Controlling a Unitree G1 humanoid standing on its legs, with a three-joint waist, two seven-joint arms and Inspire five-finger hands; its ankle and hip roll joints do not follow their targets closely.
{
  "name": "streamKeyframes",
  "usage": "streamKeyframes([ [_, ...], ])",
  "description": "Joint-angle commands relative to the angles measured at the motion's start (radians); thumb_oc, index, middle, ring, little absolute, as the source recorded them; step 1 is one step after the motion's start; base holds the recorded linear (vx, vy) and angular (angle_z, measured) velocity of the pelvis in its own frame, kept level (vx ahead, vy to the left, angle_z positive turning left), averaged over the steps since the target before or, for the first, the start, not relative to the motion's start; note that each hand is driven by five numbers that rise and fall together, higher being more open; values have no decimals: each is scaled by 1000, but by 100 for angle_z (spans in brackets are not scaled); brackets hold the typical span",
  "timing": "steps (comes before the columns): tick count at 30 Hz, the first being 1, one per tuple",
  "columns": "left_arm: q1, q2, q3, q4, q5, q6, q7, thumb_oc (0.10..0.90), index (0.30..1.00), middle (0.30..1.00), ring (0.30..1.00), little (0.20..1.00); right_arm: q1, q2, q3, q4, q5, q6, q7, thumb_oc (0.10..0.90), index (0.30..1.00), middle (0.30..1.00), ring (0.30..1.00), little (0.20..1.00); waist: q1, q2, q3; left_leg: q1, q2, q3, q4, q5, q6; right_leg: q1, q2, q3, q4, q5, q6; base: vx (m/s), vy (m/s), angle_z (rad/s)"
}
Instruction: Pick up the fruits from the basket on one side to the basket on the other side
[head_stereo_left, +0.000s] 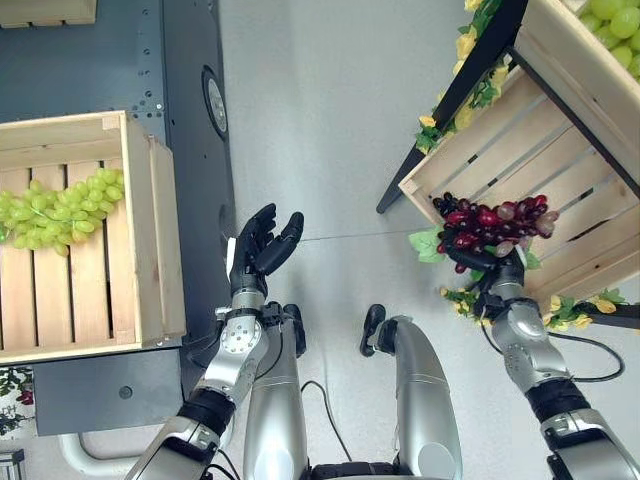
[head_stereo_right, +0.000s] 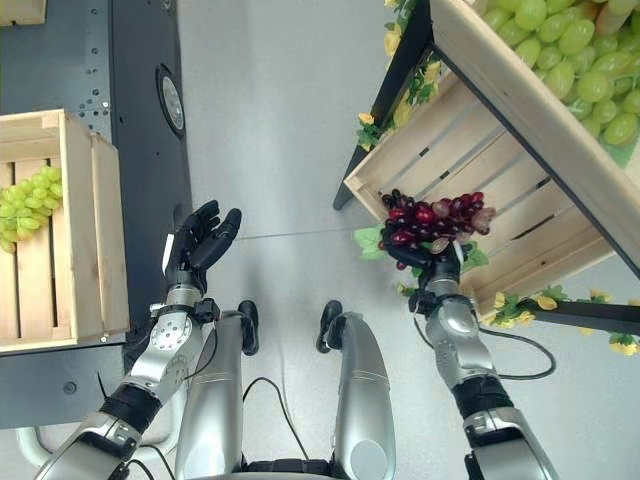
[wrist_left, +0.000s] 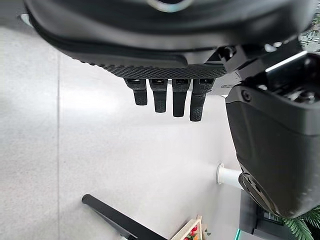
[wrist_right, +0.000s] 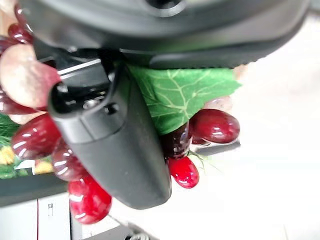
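My right hand (head_stereo_left: 497, 276) is shut on a bunch of dark red grapes (head_stereo_left: 490, 222), holding it over the front edge of the lower wooden crate (head_stereo_left: 478, 142) on the right. In the right wrist view the thumb (wrist_right: 115, 145) lies across the red grapes (wrist_right: 30, 140) and a green leaf (wrist_right: 185, 92). My left hand (head_stereo_left: 258, 250) is raised in mid-air over the floor, open and holding nothing, to the right of the left wooden crate (head_stereo_left: 150, 240). A bunch of green grapes (head_stereo_left: 60, 212) lies in that crate.
An upper crate (head_stereo_right: 520, 95) on the right rack holds more green grapes (head_stereo_right: 570, 50). Yellow flowers and leaves (head_stereo_left: 470, 60) trim the black rack frame. The left crate rests on a dark stand (head_stereo_left: 190, 90). Grey floor (head_stereo_left: 330, 150) lies between the two sides.
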Motion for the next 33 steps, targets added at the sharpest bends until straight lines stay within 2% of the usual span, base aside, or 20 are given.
streamKeyframes([
  [1, -5, 42, -19, -167, 41, -47, -5, 800, 900, 900, 900, 900, -63, -126, -105, -97, -5, -56, -92, 400, 300, 300, 300, 300, 4, -35, -18, 49, -47, 63, 36, -128, 86, 67, 38, -12, -6, 15, -21, 33, -34, 6],
  [6, -17, 77, -33, -188, 31, -28, -15, 800, 900, 900, 900, 900, -157, -264, -89, 48, -58, 50, -123, 400, 300, 300, 300, 300, 17, -33, -18, 18, -49, 48, 71, -137, 81, 41, 36, -16, 12, 22, -18, 38, -29, 8],
  [8, -22, 92, -38, -195, 24, -21, -14, 800, 900, 900, 900, 900, -195, -309, -70, 96, -124, 95, -151, 400, 300, 300, 300, 300, 21, -33, -18, 6, -48, 43, 85, -141, 80, 33, 35, -20, 18, 22, -17, 0, 0, 0],
  [13, -30, 129, -58, -233, 4, -5, -16, 800, 900, 900, 900, 900, -348, -460, 46, 274, -229, 283, -140, 400, 300, 300, 300, 300, 39, -32, -18, -21, -49, 35, 90, -137, 80, 8, 32, -28, 19, 36, -16, 1, -12, 4],
  [17, -37, 149, -82, -235, -12, -9, -30, 800, 900, 900, 900, 900, -481, -513, 134, 439, -335, 353, -67, 400, 300, 300, 300, 300, 57, -25, -18, -33, -52, 29, 87, -135, 82, 0, 31, -35, 14, 41, -15, 1, -15, 1],
  [20, -37, 156, -92, -234, -20, -8, -39, 800, 900, 900, 900, 900, -550, -536, 200, 495, -395, 397, -24, 400, 300, 300, 300, 300, 65, -20, -18, -35, -54, 27, 83, -131, 82, -3, 29, -39, 14, 42, -15, -1, -28, 4],
  [22, -34, 165, -98, -232, -29, -12, -48, 800, 900, 900, 900, 900, -607, -554, 253, 530, -485, 449, 14, 400, 300, 300, 300, 300, 70, -15, -18, -37, -57, 27, 76, -127, 82, -7, 26, -41, 14, 43, -15, 1, -8, 2],
  [25, -31, 170, -104, -234, -36, -19, -54, 800, 900, 900, 900, 900, -656, -566, 304, 570, -593, 477, 34, 400, 300, 300, 300, 300, 75, -9, -18, -43, -60, 27, 73, -124, 83, -14, 24, -43, 14, 43, -15, 0, 0, 0],
  [31, -29, 173, -125, -243, -56, -45, -59, 800, 900, 900, 900, 900, -793, -584, 453, 645, -888, 550, 57, 400, 300, 300, 300, 300, 86, 14, -18, -61, -64, 30, 64, -111, 84, -38, 14, -44, 23, 39, -18, 0, 0, 0],
  [33, -28, 172, -127, -240, -66, -54, -63, 800, 900, 900, 900, 900, -817, -587, 480, 642, -882, 562, 75, 400, 300, 300, 300, 300, 85, 18, -18, -65, -67, 30, 61, -107, 82, -44, 14, -43, 24, 40, -19, -38, 12, 4],
])
